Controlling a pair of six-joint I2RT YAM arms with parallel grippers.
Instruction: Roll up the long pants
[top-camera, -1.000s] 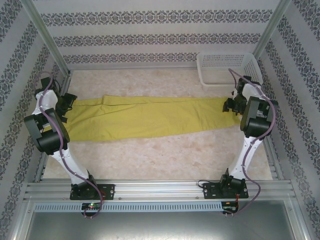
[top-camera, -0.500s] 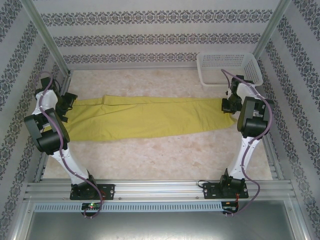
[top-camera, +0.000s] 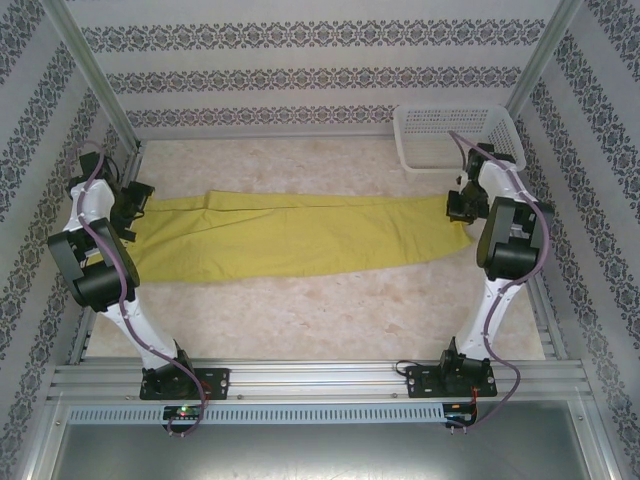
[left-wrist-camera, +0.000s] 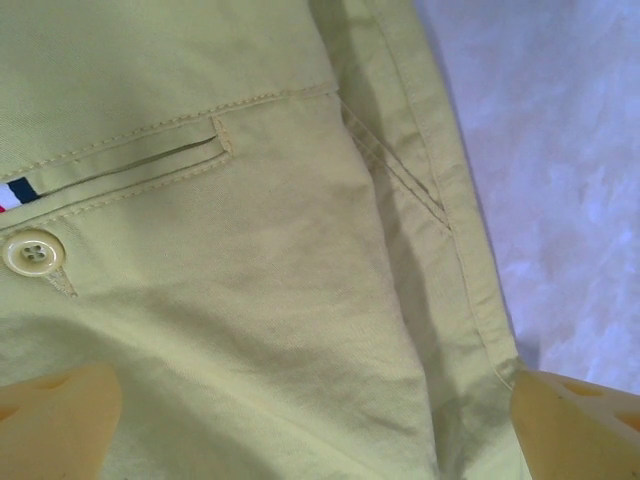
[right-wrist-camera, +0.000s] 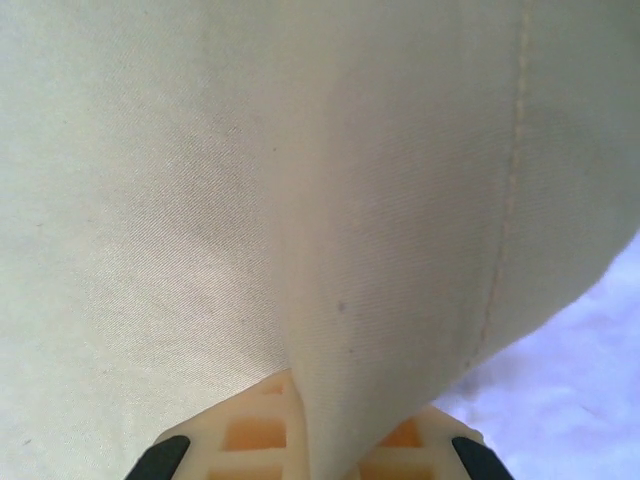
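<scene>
While left gripper (left-wrist-camera: 318, 430) hangs agape, right gripper (right-wrist-camera: 305, 425) — angled down — pinches the long pants (top-camera: 290, 235).

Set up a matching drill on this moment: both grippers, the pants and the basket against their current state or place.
1 left gripper
2 right gripper
3 long pants
4 white basket

A far right corner
B wide open, holding nothing
C spread out flat, lengthwise
D shut, pinching a cloth fold

Pairs: 1-B, 2-D, 3-C, 4-A
</scene>
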